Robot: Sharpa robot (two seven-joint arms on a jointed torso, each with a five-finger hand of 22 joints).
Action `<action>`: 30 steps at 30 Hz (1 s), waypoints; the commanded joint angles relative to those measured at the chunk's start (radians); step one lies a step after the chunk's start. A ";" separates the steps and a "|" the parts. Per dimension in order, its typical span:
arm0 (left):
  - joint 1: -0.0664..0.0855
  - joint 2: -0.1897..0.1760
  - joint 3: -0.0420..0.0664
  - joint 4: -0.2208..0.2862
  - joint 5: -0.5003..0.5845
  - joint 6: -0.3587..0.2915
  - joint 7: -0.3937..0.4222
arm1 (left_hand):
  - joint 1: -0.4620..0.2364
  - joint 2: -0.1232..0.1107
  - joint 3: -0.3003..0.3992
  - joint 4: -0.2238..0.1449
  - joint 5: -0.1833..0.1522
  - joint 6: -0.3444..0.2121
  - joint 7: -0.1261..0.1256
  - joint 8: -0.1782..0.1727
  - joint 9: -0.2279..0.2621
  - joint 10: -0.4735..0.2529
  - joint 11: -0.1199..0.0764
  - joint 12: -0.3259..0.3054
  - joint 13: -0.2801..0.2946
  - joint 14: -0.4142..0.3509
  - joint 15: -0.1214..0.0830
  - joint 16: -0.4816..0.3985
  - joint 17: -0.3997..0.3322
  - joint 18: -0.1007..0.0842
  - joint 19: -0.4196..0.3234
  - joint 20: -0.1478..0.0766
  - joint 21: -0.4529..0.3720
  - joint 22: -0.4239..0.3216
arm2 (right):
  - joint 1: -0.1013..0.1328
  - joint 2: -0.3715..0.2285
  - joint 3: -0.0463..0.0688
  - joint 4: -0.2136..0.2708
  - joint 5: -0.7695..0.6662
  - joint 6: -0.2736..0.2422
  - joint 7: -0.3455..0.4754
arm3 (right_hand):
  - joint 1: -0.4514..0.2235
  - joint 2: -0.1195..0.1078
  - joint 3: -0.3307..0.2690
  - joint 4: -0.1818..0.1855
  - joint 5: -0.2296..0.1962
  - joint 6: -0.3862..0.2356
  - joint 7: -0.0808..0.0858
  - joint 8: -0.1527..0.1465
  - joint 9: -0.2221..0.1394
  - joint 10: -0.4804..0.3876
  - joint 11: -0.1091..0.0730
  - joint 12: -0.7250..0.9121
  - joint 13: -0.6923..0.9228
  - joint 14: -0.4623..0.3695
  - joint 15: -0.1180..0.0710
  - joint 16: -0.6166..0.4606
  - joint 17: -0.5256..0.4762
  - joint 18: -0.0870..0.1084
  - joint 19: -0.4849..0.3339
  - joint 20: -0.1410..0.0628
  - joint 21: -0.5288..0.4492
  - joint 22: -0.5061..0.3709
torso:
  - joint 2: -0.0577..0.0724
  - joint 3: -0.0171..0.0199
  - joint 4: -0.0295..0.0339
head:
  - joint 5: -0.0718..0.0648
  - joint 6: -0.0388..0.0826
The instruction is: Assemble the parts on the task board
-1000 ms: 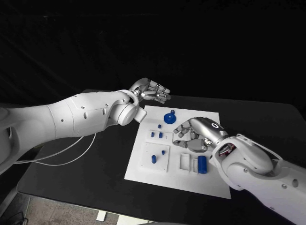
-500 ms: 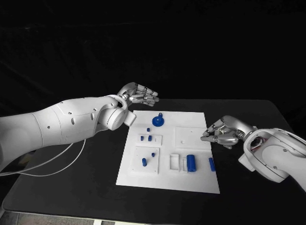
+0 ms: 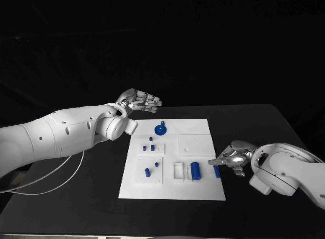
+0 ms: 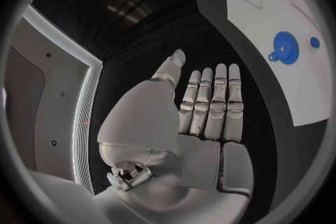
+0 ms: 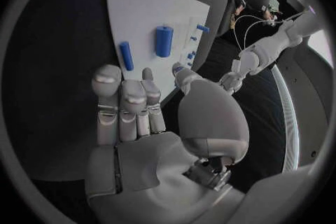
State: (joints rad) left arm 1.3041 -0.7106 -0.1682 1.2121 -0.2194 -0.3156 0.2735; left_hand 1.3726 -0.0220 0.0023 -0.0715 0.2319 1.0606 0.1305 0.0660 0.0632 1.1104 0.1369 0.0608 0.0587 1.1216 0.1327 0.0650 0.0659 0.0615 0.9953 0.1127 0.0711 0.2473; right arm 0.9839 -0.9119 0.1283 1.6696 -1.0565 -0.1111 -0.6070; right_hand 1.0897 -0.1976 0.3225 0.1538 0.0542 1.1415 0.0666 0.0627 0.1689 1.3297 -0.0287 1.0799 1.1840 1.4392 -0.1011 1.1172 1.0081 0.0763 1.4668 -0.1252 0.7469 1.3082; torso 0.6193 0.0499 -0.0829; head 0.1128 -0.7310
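Right robot hand [image 3: 232, 160] empty, fingers loosely apart, just beside the task board [image 3: 198, 127] right edge, near a slim blue pin [image 3: 216, 171] lying lengthwise along that edge, thicker blue cylinder [image 3: 195, 171] parallel beside it, left robot hand [image 3: 139, 101] empty, fingers straight, raised off the far left corner, black tabletop [image 3: 263, 124] beneath.

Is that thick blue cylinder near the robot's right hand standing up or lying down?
Lying down: the blue cylinder rests lengthwise on the task board.

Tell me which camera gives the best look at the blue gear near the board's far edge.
Left wrist view: the blue gear is large, unobstructed, teeth visible, beyond the open left hand. The head view shows it small on the task board. I cannot make it out in the right wrist view.
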 commanded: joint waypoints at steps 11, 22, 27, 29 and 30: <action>-0.006 -0.009 -0.005 0.022 0.060 0.016 0.050 | -0.003 0.010 -0.153 0.070 -0.119 -0.045 0.001 -0.002 -0.001 -0.011 0.007 0.001 -0.001 -0.103 0.024 -0.005 -0.005 -0.016 -0.075 0.033 -0.002 -0.111 | 0.000 0.099 -0.049 -0.044 0.066 -0.028 -0.077 | 0.001 -0.013 -0.015 0.036 -0.006 -0.030 0.007 0.001 -0.031 0.020 0.005 0.023 0.049 0.007 0.011 0.006 0.032 0.003 0.051 0.011 0.021 0.033 | -0.012 -0.0109 0.0020 | 0.002 -0.012; -0.006 -0.016 -0.006 0.036 0.067 0.025 0.049 | -0.020 -0.013 -0.142 0.106 -0.139 -0.053 0.003 -0.001 -0.001 -0.016 0.010 0.001 -0.001 -0.109 0.026 -0.005 -0.005 -0.012 -0.066 0.037 0.002 -0.167 | 0.000 0.163 -0.078 -0.101 0.050 -0.034 -0.081 | 0.005 -0.011 -0.021 0.041 -0.005 -0.030 0.008 0.001 -0.049 0.023 0.006 0.017 0.064 0.009 0.012 0.002 0.043 0.004 0.052 0.012 0.017 0.044 | -0.007 -0.0111 0.0009 | 0.017 -0.018; -0.006 -0.018 -0.006 0.043 0.067 0.027 0.047 | -0.022 -0.015 -0.141 0.109 -0.138 -0.050 0.005 -0.001 -0.001 -0.023 0.011 0.001 0.000 -0.102 0.030 -0.005 -0.005 -0.011 -0.064 0.037 0.002 -0.172 | 0.000 0.184 -0.088 -0.127 0.044 -0.038 -0.082 | 0.009 -0.005 -0.018 0.036 -0.005 -0.030 0.008 0.002 -0.050 0.024 0.006 0.017 0.066 0.010 0.012 0.003 0.046 0.004 0.052 0.013 0.017 0.045 | -0.006 -0.0125 0.0005 | 0.019 -0.019; -0.006 -0.019 -0.006 0.045 0.067 0.027 0.047 | -0.022 -0.015 -0.141 0.109 -0.138 -0.050 0.005 -0.001 -0.001 -0.023 0.011 0.001 0.000 -0.102 0.030 -0.005 -0.005 -0.011 -0.064 0.037 0.002 -0.172 | 0.000 0.192 -0.091 -0.137 0.043 -0.040 -0.082 | 0.010 -0.004 -0.018 0.035 -0.005 -0.030 0.008 0.002 -0.050 0.024 0.006 0.017 0.067 0.011 0.012 0.003 0.047 0.004 0.053 0.013 0.017 0.046 | -0.006 -0.0120 -0.0004 | 0.020 -0.021; -0.006 -0.019 -0.006 0.046 0.067 0.028 0.046 | -0.022 -0.015 -0.141 0.109 -0.138 -0.050 0.005 -0.001 -0.001 -0.023 0.011 0.001 0.000 -0.102 0.030 -0.005 -0.005 -0.011 -0.064 0.037 0.002 -0.172 | 0.000 0.195 -0.092 -0.141 0.042 -0.040 -0.082 | 0.010 -0.001 -0.016 0.031 -0.005 -0.030 0.008 0.002 -0.051 0.025 0.007 0.016 0.068 0.011 0.012 0.003 0.048 0.005 0.053 0.013 0.017 0.047 | -0.006 -0.0125 -0.0003 | 0.020 -0.021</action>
State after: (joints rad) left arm 1.2979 -0.7301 -0.1749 1.2539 -0.1620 -0.3043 0.3054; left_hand 1.3603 -0.0343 -0.1386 0.0320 0.0956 1.0163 0.1320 0.0661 0.0631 1.0930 0.1484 0.0609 0.0587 1.0181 0.1573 0.0650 0.0622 0.0458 0.9238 0.1485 0.0711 0.0765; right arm 0.9903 -0.7195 0.0429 1.5384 -1.0021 -0.1511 -0.6799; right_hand 1.0939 -0.2016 0.3045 0.1885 0.0543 1.1168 0.0740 0.0716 0.1253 1.3444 -0.0219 1.1000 1.2514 1.4466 -0.0940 1.1212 1.0554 0.0762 1.4668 -0.1177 0.7644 1.3079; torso 0.6125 0.0379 -0.0825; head 0.1313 -0.7507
